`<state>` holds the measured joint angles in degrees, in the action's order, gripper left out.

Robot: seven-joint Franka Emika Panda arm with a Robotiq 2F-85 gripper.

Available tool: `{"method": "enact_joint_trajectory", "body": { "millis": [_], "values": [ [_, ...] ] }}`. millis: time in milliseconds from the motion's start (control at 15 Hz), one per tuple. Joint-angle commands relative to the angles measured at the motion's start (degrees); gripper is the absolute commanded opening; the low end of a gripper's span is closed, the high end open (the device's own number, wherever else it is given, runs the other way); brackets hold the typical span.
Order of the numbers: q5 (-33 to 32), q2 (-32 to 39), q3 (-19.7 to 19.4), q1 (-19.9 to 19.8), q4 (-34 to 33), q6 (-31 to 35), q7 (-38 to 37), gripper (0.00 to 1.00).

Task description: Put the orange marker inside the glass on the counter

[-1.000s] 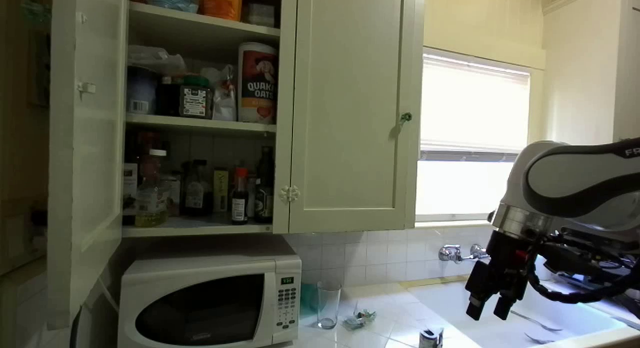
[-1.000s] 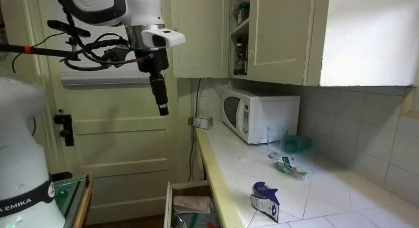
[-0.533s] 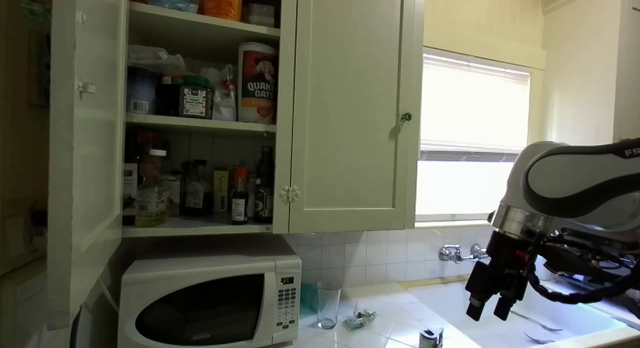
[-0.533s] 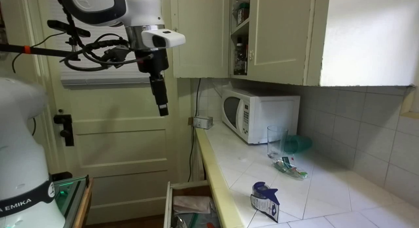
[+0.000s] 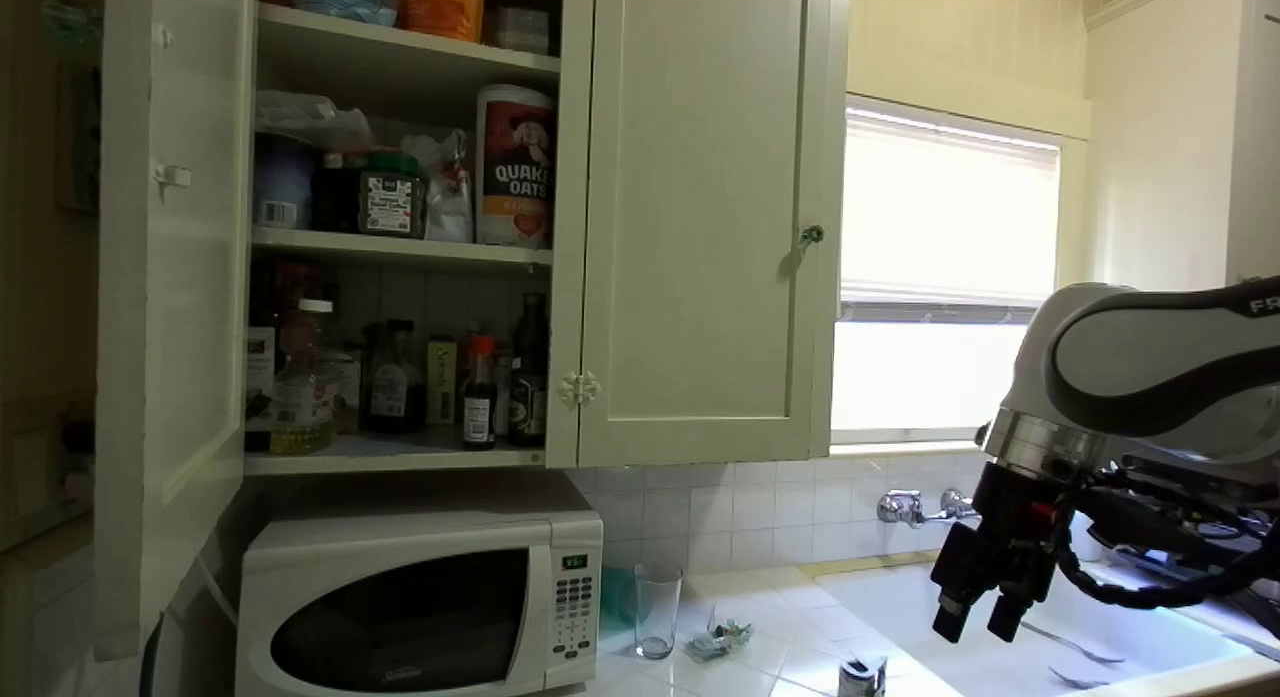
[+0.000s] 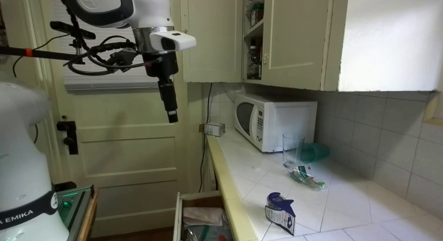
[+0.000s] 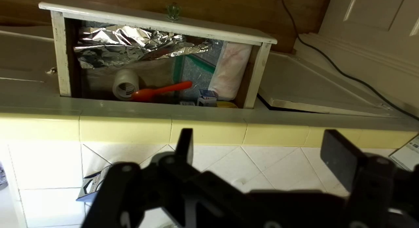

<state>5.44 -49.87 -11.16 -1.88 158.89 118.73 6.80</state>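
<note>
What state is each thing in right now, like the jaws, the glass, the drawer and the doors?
Jaws, wide open, nothing held
Drinking glass, upright, no marker inside
Drawer, pulled open
Probable orange marker, lying in the drawer
Aluminium foil, crumpled
Microwave door, shut
Microwave display, lit
Shelf-side cabinet door, swung open
Window-side cabinet door, shut

You have an open drawer (image 7: 61, 54) holding crumpled foil (image 7: 127, 46) and a pale roll (image 7: 129, 76); your white microwave (image 5: 400, 607) stands below an open cupboard (image 5: 567, 227) with an oats canister (image 5: 516, 167) inside, and metal utensils (image 5: 1100, 660) lie in the sink (image 5: 890, 617).
</note>
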Motion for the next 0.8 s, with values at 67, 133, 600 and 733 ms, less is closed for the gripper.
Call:
{"method": "enact_joint_trajectory", "body": {
  "millis": [67, 133, 600, 733],
  "values": [
    [0.61, 0.14, 0.65, -0.73, -0.14, -0.21, 0.52, 1.00],
    [0.61, 0.14, 0.65, -0.73, -0.14, -0.21, 0.52, 1.00],
    [1.54, 2.83, -0.31, -1.36, -0.53, 0.77, -0.05, 1.00],
    [1.52, 5.49, -0.98, -2.23, -0.54, -0.73, -0.72, 1.00]
  ]
}}
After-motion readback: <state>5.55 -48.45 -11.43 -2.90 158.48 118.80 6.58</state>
